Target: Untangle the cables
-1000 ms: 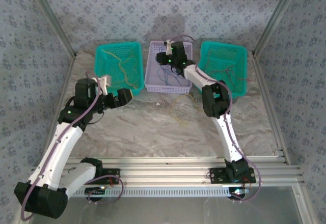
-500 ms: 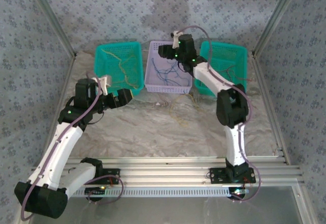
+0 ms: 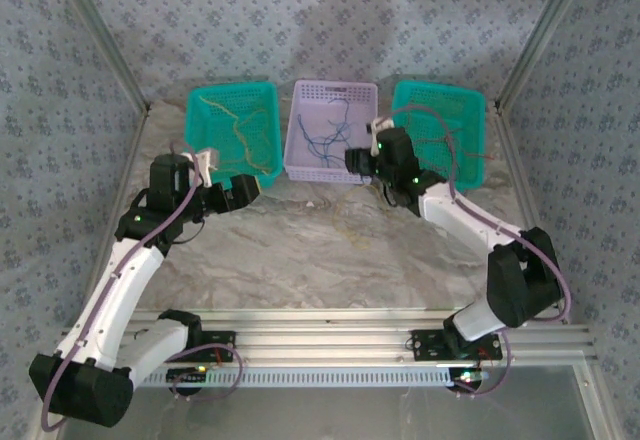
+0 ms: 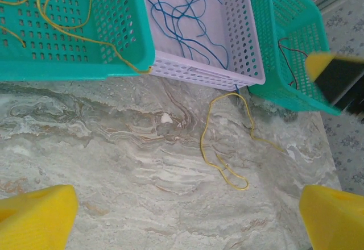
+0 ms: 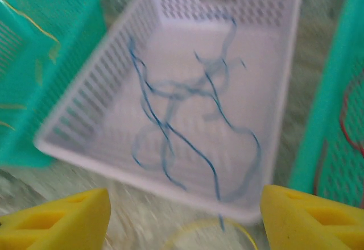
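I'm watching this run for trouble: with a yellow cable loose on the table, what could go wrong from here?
The yellow cable bends beside a blue strand hanging over the front wall of the lavender basket; pulling it might drag blue out. Thin and flat on the table, it may slip the open right pincer.

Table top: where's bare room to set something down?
The middle of the table between the left arm and right arm, toward the near rail, is bare. Crowded: the strip before the lilac basket and right teal basket, where a yellow cable lies and the right tool hangs.
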Tool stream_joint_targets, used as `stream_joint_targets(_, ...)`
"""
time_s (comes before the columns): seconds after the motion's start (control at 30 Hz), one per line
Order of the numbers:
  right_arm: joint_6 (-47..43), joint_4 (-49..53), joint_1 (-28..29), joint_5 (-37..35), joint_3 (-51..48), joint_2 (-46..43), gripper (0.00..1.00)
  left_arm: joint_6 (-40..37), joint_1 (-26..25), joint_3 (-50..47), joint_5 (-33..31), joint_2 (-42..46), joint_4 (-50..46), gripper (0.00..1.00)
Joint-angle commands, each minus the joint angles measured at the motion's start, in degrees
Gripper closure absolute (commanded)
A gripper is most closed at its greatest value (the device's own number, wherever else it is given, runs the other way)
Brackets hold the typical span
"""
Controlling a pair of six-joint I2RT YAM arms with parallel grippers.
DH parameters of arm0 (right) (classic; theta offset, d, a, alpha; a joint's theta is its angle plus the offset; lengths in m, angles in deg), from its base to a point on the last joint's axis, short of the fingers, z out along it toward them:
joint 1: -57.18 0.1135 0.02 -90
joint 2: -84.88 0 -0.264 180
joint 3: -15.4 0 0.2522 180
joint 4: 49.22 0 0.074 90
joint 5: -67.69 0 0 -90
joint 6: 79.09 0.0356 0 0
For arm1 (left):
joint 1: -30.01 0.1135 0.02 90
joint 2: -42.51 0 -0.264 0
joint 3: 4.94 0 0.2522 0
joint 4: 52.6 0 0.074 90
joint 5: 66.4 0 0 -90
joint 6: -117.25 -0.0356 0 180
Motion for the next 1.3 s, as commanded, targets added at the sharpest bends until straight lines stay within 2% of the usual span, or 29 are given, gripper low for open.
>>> stream_joint_targets(0.0,1.27,1.67,-0.15,-4.66,-5.19,-2.56,0.29,-1.14,0.33,0.30,-0.48,0.51,-0.56,0.00)
stream_joint_targets(0.2,2.70,2.22,-0.41,-7.36,-8.90,0.36,0.30,-1.26,0.29,0.21,-0.36,0.68,-0.59,0.00)
stream_joint_targets(0.5,1.82,1.39,-0.22,-12.92,-7.87,8.70,0.31,-1.75,0.33,0.03,-0.95,1.12,-0.95,0.00)
stream_joint_targets(0.83,3.44,0.34,-2.12,-10.44,-5.53,15.97,0.35,-2.01,0.36,0.12,-1.19,1.00,-0.96,0.00)
stream_joint_targets(1.03,4.33,-0.65,-3.37,-6.62,-4.82,18.62,0.51,-2.27,0.32,0.12,-1.46,1.02,-1.13,0.00)
stream_joint_targets(1.17,4.09,-0.46,-3.37,-5.10,-4.63,18.81,0.70,-2.36,0.33,0.17,-1.57,0.97,-1.13,0.00)
stream_joint_targets(1.27,4.08,-0.52,-3.17,-4.13,-5.14,18.47,0.80,-2.36,0.33,0.23,-1.47,0.97,-1.07,0.00)
